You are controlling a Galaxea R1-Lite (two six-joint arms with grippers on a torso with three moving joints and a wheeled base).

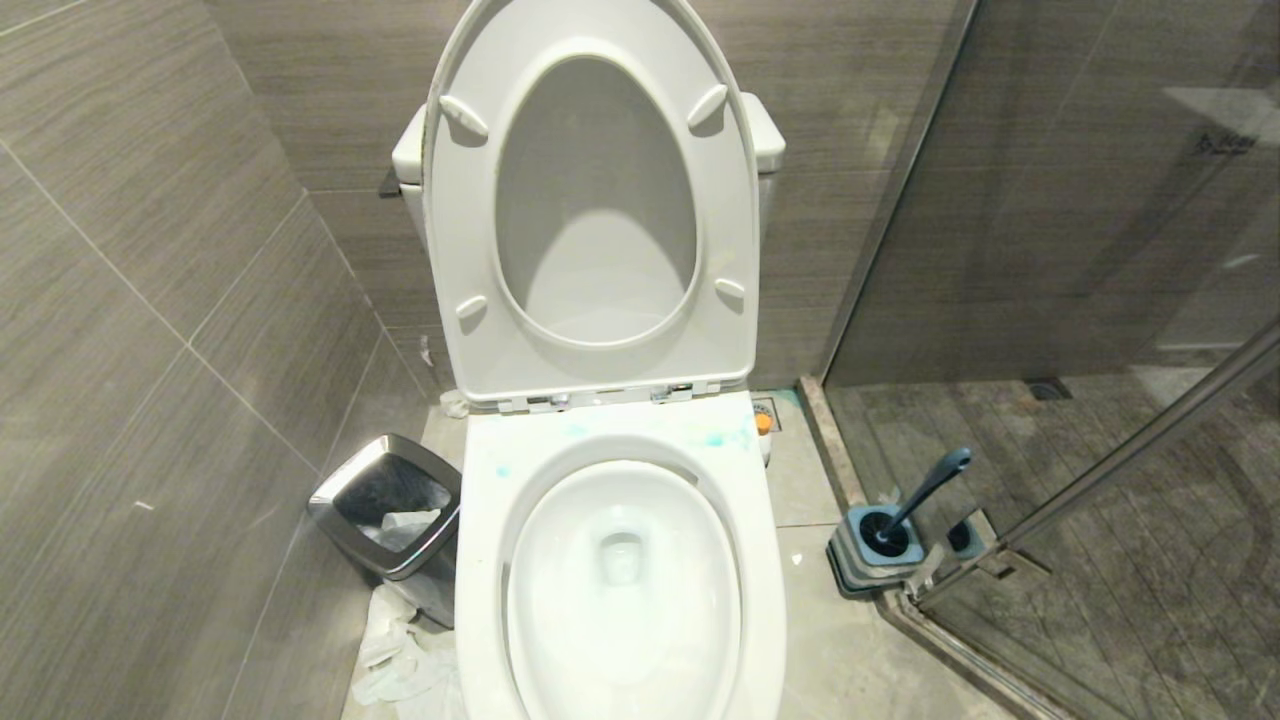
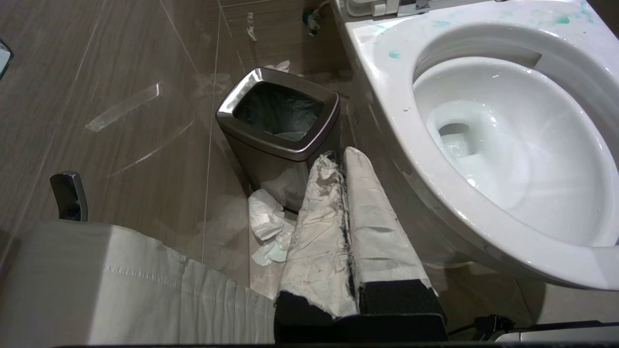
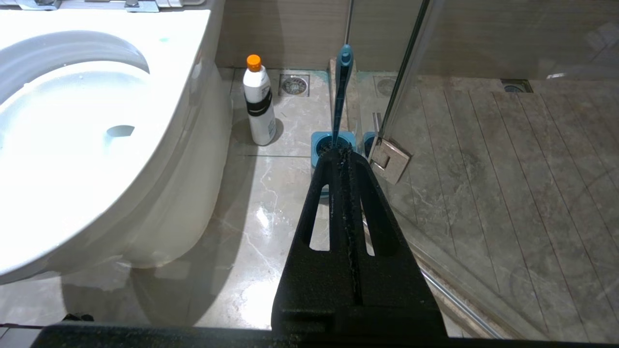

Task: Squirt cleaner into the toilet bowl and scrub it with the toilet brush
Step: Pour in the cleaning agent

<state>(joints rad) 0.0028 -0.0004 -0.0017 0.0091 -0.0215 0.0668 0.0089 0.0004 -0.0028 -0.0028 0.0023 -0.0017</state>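
you're looking at a start-of-job layout: the seat and lid are standing up against the tank, so the toilet bowl [image 1: 620,570] is lying open in the middle of the scene. the cleaner [image 3: 258,104] is standing upright on the floor just right of the bowl's base, toward the far wall, and the toilet brush [image 3: 341,92] is sitting in its holder [image 1: 875,550] further right by the glass shower door [image 1: 1080,250], both within the right arm's reach, i'd judge. the left end effector [image 2: 341,159] is hanging clenched and empty, its fingers wrapped in white cloth, between the bowl and the steel waste bin [image 2: 280,125]. the right end effector [image 3: 344,157] is also clenched on nothing, pointing at the brush holder.

the bowl is looking glossy white, with teal smears speckling the far rim.
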